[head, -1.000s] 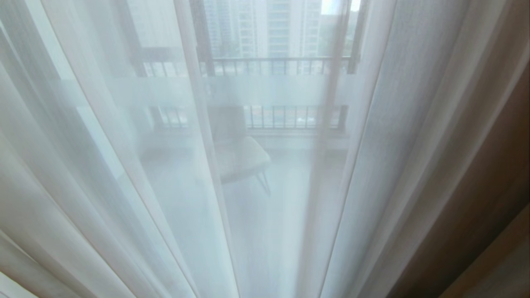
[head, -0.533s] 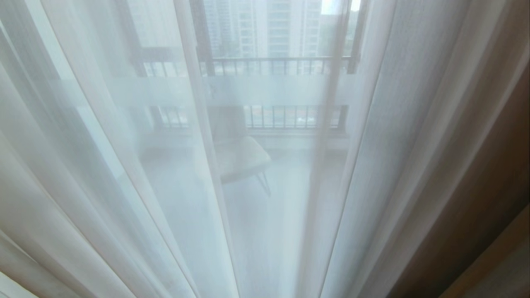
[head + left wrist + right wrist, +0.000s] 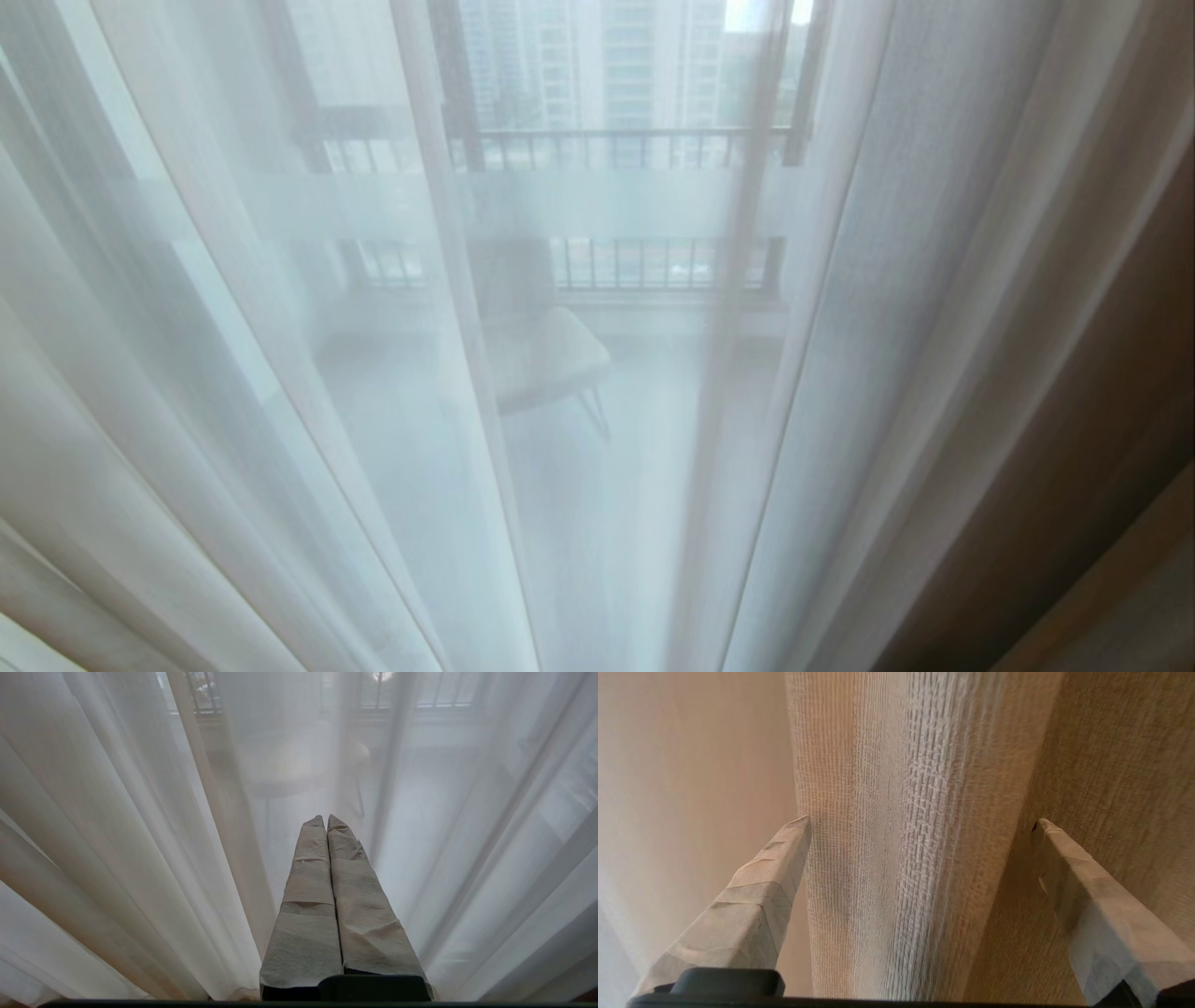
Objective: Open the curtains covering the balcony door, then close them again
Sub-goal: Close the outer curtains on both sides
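The curtains hang drawn across the balcony door point(image 3: 457, 103). White sheers point(image 3: 233, 373) fill most of the head view, and a thick beige-grey panel point(image 3: 1074, 439) hangs at the right. The door's dark frame and frosted band point(image 3: 607, 201) show through the sheers. Neither arm is in the head view. My right gripper point(image 3: 923, 822) is open, with a fold of the woven beige panel standing between its fingers. My left gripper point(image 3: 325, 819) is shut and empty, pointing at the sheers point(image 3: 140, 835).
Through the sheers I see a chair point(image 3: 546, 359) on the balcony, a dark railing point(image 3: 616, 149) and tall buildings beyond. A brown fold of curtain shows at the bottom right past the thick panel.
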Controlling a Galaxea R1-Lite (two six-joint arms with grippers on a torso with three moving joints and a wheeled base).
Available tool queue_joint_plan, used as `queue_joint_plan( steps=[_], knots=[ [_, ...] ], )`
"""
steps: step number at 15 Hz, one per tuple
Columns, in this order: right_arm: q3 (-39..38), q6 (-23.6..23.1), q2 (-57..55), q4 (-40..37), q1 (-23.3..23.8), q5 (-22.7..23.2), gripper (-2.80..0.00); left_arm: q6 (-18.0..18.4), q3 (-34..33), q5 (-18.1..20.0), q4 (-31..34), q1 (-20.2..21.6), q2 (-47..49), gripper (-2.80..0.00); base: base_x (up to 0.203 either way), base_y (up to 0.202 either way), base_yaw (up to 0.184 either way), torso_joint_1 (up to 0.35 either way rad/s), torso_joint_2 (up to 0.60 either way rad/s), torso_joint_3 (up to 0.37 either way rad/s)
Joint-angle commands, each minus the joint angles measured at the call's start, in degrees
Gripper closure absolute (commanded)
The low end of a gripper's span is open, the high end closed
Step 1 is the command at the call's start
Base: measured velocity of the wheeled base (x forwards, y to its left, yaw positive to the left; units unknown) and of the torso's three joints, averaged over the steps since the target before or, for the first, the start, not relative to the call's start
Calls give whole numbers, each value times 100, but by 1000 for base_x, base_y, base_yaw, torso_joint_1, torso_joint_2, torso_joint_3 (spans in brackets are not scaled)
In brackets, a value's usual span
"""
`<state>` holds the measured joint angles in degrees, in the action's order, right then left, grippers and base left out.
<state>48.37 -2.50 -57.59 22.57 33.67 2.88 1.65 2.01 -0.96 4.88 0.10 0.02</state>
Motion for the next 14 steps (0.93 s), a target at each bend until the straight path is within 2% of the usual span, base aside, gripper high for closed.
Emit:
queue_joint_plan(
  steps=[1, 7, 8, 9, 14],
  knots=[
    [14, 39, -179, 19, -1, 11, -280, 2, 1, -1, 5, 2, -2, 0, 0, 0, 0, 0, 0, 0],
    [270, 289, -592, 43, -1, 41, -280, 2, 1, -1, 5, -1, -2, 0, 0, 0, 0, 0, 0, 0],
    [279, 395, -596, 101, -1, 162, -57, 2, 1, -1, 5, 6, -2, 0, 0, 0, 0, 0, 0, 0],
    [286, 479, -596, 212, -1, 329, 0, 2, 1, -1, 5, -1, -2, 0, 0, 0, 0, 0, 0, 0],
    [243, 487, -510, 283, -1, 388, 0, 2, 1, -1, -4, -1, -2, 0, 0, 0, 0, 0, 0, 0]
  ],
)
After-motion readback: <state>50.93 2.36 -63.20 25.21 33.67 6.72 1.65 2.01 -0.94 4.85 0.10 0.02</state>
